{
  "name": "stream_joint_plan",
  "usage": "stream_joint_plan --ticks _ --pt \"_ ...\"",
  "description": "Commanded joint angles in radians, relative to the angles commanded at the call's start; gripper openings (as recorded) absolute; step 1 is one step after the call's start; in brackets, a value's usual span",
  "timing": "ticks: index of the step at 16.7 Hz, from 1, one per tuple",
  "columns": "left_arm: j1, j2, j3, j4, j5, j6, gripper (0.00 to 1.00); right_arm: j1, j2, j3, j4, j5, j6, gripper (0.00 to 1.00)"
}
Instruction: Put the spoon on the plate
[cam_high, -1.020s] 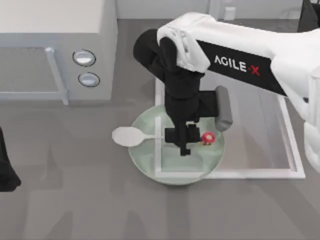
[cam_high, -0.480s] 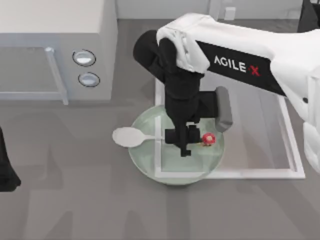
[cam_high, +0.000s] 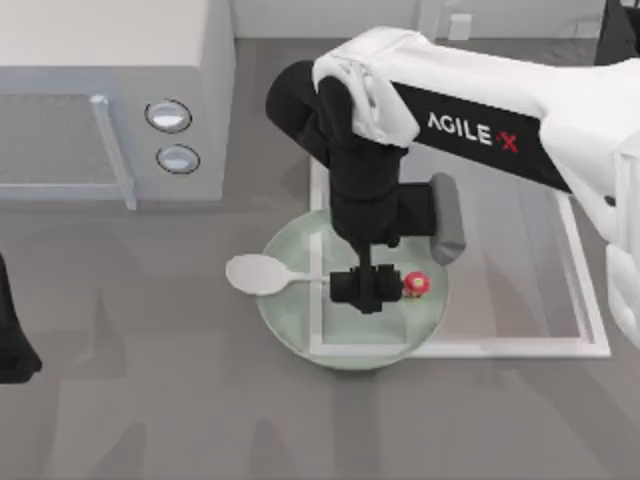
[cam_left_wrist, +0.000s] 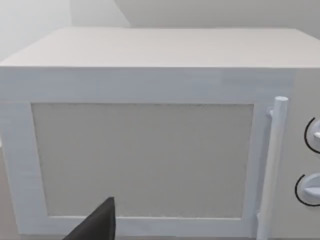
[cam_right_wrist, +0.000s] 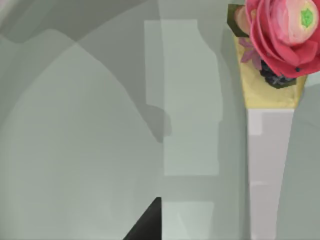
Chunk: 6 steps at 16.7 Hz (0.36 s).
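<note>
Left arm: parked at the table's left edge, a dark shape low in the top view; I cannot tell how its jaws stand. Its wrist camera faces the microwave (cam_left_wrist: 150, 150) door and handle.

Right arm: it reaches in from the right edge, white upper link slanting across the table, black forearm dropping straight down over the plate (cam_high: 290, 335).

Right gripper (cam_high: 367, 288): it sits low over the plate's middle, right on the spoon's handle, between the bowl end and the ornament.

Jaws: from above the fingers sit close on either side of the handle, but I cannot tell whether they are clenched on it or released.

Spoon (cam_high: 262, 274): it lies across the plate's left rim; the oval bowl hangs out over the bare table, the handle runs inward under the gripper, and the red-and-yellow ornament (cam_high: 416, 283) lies inside the plate just right of the gripper. In the right wrist view the handle (cam_right_wrist: 270, 170) and ornament (cam_right_wrist: 282, 30) lie against the pale-green dish.

Behind: a white-framed tray (cam_high: 590, 340) lies under the plate's right half; the microwave (cam_high: 110, 100) stands at far left.
</note>
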Motion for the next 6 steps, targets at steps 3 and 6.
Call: stream_joint_plan --ticks 3,6 --pt "0.000 0.000 0.000 0.000 0.000 0.000 1.00 0.000 0.000 0.000 0.000 0.000 0.000 1.00" --pt "0.000 0.000 0.000 0.000 0.000 0.000 1.00 0.000 0.000 0.000 0.000 0.000 0.000 1.00"
